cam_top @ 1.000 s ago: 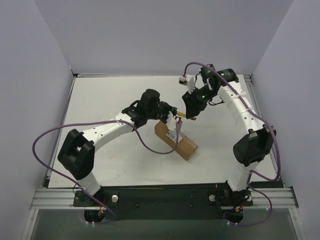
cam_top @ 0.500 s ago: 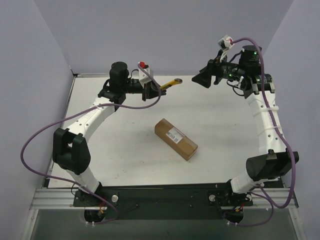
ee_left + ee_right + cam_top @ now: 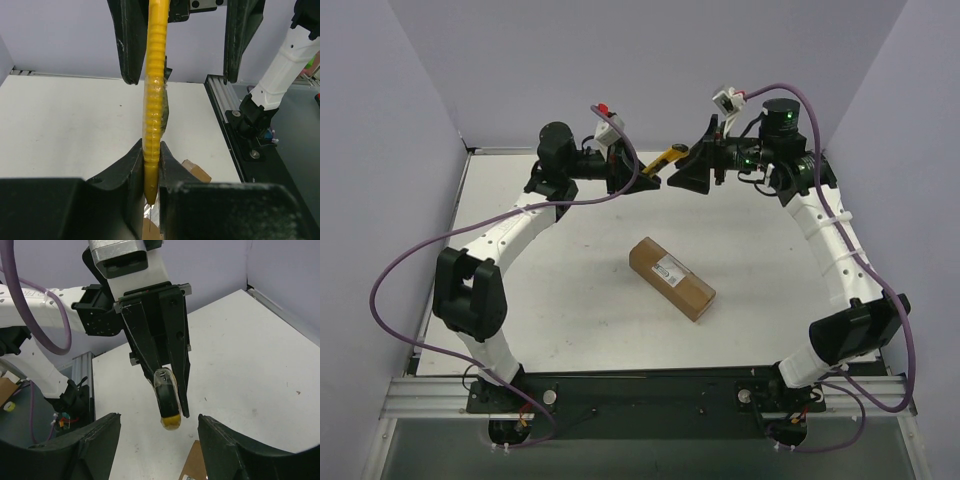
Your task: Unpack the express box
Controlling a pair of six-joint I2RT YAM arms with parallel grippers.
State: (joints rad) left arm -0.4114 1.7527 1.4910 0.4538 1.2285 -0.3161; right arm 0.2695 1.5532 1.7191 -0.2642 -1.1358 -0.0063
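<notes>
Over the far side of the white table (image 3: pixel 540 290) the left gripper (image 3: pixel 642 178) is clamped on a yellow utility knife (image 3: pixel 666 156), whose end points between the right gripper's (image 3: pixel 159 427) wide-apart jaws; the express box (image 3: pixel 671 278) lies closed at mid-table, diagonal, brown, white label upward, well apart from both.

The table (image 3: pixel 570 310) is white and flat. The express box (image 3: pixel 671 278) lies on it, near the middle. It is a long brown cardboard box. It lies flat and is turned at a slant to the table's edges. Its top is shut, with a small white label (image 3: pixel 667 267) on it.
</notes>
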